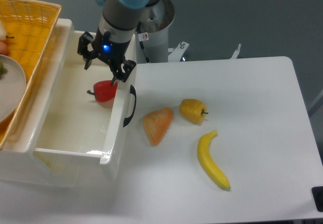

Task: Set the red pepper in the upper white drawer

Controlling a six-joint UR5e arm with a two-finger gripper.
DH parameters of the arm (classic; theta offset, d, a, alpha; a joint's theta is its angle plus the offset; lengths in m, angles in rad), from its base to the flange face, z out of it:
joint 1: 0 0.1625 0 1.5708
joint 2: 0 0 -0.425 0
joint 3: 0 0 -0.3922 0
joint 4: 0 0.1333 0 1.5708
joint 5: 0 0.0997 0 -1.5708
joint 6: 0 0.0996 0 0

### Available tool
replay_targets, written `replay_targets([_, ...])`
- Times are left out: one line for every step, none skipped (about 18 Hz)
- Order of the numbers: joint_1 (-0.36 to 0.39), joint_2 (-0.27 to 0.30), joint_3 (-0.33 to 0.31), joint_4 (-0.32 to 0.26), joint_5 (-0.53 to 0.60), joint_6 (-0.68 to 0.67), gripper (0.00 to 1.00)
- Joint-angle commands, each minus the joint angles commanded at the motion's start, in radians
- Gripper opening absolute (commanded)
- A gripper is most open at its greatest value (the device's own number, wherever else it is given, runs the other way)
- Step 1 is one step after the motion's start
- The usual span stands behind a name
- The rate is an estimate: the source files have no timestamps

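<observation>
1. No words, brand names or numbers can be read anywhere in the camera view.
2. A small sticker (145,36) sits on the grey robot base (154,19), beyond the table's far edge. It is white with a red mark, but too small to make out as any sign or lettering.
</observation>
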Motion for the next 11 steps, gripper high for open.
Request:
replay_targets([0.002,0.0,0.008,-0.008,0.0,0.005,0.81])
replay_targets([0.005,0.0,0.011,-0.012,0.0,0.006,0.81])
replay_targets([0.017,0.0,0.012,-0.014,0.002,0.008,0.81])
replay_targets([0.021,0.005,0.015,-0.014,0.003,0.006,0.81])
replay_targets([0.029,0.011,0.015,-0.012,0.005,0.008,0.81])
replay_targets([0.05,0.018,0.017,-0.012,0.005,0.008,0.82])
replay_targets([0.066,0.024,0.02,-0.012,0.005,0.006,0.82])
replay_targets([0.074,0.032,0.02,-0.011,0.008,0.006,0.82])
replay_targets([0.084,0.037,0.02,-0.009,0.008,0.006,0.83])
replay_targets([0.094,0.038,0.02,-0.009,0.009,0.006,0.86])
replay_targets([0.103,0.038,0.02,-0.009,0.011,0.006,0.92])
